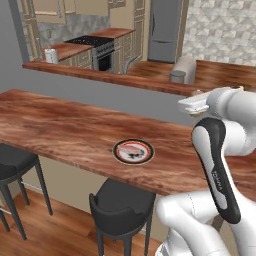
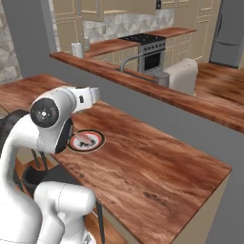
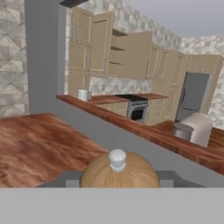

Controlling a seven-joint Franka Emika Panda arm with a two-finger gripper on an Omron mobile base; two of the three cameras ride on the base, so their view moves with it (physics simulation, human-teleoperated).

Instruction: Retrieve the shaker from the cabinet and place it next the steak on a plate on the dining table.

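Currently the small brown wooden shaker with its pale rounded knob (image 3: 118, 168) sits at 6 o'clock in the hand view, right up against the camera, wedged where the finger tips should rise; the fingers themselves show on either side of it. The two-finger gripper is spread wide and, judging from that position, holding the shaker.

The long reddish-brown wood-grain dining table (image 1: 60, 127) lies below the white arm in both base views. On it rests the round dark-rimmed plate with a light centre (image 1: 133, 151), carrying the small pinkish-red and white steak (image 1: 135, 148). In the left base view the plate is at about 9 o'clock from the arm's dark elbow link; in the right base view the plate (image 2: 86, 141) is partly behind the arm's white wrist joint.

The beige wall cabinet with its door swung open (image 3: 124, 54) is far off, at 12 o'clock in the hand view, across the kitchen.

Judged stage: retrieval done, carry under way; placement not yet made. The hand looks level and forward, not down at the plate.

Risks:
- Tall narrow body could topple if let go while tilted or above the surface.
- Coming down blind, the flared base could clip the plate rim or land on the steak.
- Grip depth cannot be seen; a shallow hold could slip during the swing.
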